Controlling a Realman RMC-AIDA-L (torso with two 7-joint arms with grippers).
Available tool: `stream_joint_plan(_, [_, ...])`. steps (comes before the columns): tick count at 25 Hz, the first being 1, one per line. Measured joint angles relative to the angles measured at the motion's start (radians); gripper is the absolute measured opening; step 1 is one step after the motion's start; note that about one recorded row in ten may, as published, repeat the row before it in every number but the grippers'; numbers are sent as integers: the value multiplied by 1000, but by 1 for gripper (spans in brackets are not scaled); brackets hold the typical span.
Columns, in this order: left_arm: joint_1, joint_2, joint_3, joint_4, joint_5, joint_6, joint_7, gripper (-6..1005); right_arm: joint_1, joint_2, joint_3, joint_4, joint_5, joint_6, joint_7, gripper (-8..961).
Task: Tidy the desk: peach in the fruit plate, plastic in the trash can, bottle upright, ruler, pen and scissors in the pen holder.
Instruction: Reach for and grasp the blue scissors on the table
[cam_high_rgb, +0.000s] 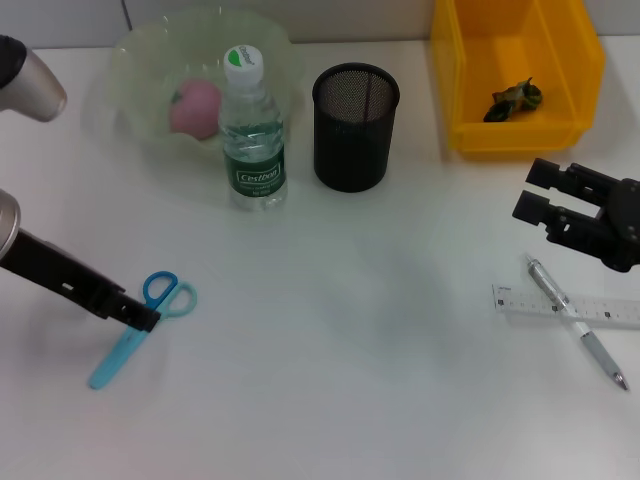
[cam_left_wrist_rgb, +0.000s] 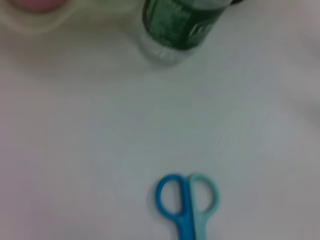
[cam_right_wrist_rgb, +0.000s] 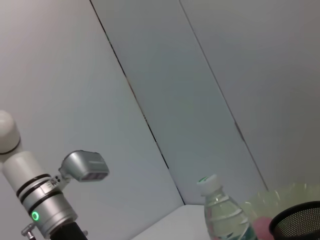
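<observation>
Head view gives you bare desk (cam_high_rgb: 360, 350) mid-table; left gripper (cam_high_rgb: 143, 318) sits open at the scissors (cam_high_rgb: 140, 325) near 8 o'clock. Right gripper (cam_high_rgb: 545, 205) hangs released above pen (cam_high_rgb: 578, 322) and ruler (cam_high_rgb: 565, 306) at 4. Peach (cam_high_rgb: 196, 108) lies in the plate (cam_high_rgb: 130, 70), wrapper (cam_high_rgb: 515, 98) in the bin (cam_high_rgb: 470, 80); bottle (cam_high_rgb: 252, 130) upright beside the holder (cam_high_rgb: 355, 127).

I see the broad white desk (cam_high_rgb: 350, 350) carrying a wavy pale green fruit plate (cam_high_rgb: 130, 60), upright clear bottle (cam_high_rgb: 252, 130), black mesh pen holder (cam_high_rgb: 355, 127), yellow trash can (cam_high_rgb: 515, 75), light blue scissors (cam_high_rgb: 140, 325), clear ruler (cam_high_rgb: 565, 305) and silver pen (cam_high_rgb: 578, 322) across it.
</observation>
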Motion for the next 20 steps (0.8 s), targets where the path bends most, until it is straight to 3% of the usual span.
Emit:
stream_joint_plan(9, [-80, -4, 6, -97, 62, -4, -102, 694, 16, 11, 10, 7, -1, 27, -1, 704])
stream_joint_plan(20, [-108, -5, 69, -134, 79, -34, -202, 695, 10, 17, 11, 9, -1, 58, -3, 704])
